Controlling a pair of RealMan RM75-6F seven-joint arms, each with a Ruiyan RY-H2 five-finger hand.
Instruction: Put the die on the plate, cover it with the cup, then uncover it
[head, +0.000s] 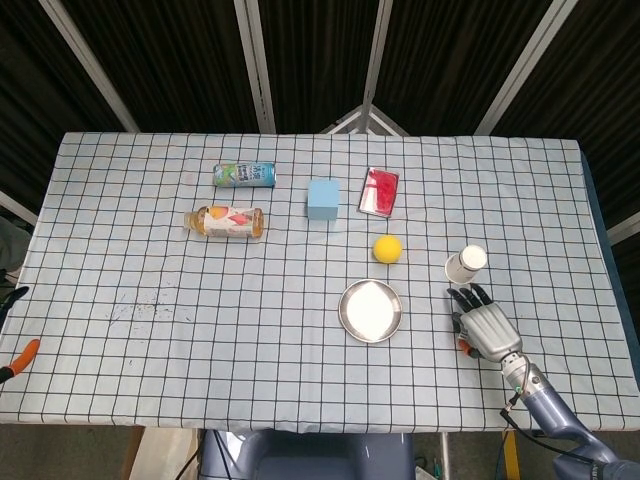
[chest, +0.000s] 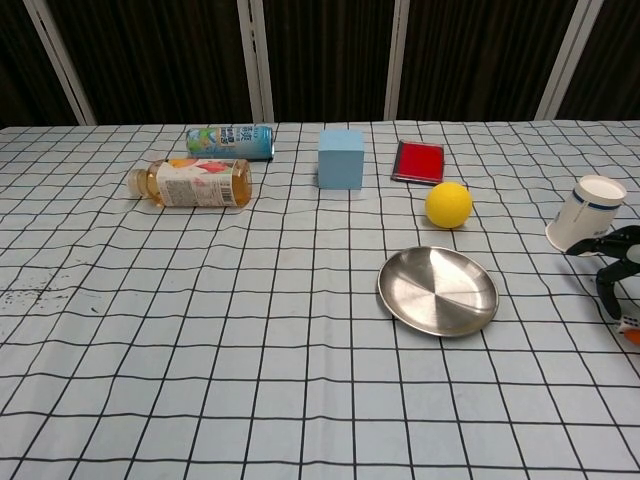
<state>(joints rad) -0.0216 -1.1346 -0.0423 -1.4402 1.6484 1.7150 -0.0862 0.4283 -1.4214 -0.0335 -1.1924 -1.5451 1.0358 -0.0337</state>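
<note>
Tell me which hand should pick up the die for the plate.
The right. The right hand is already down by the die, close beside the plate and cup. The left hand appears only at the left edge of the head view.

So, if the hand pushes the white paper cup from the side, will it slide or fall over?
The cup looks like thin paper, so it is probably light and may tip rather than slide. It stands upright on the checked cloth. Once down, its round, tapered wall would likely roll in a curve.
</note>
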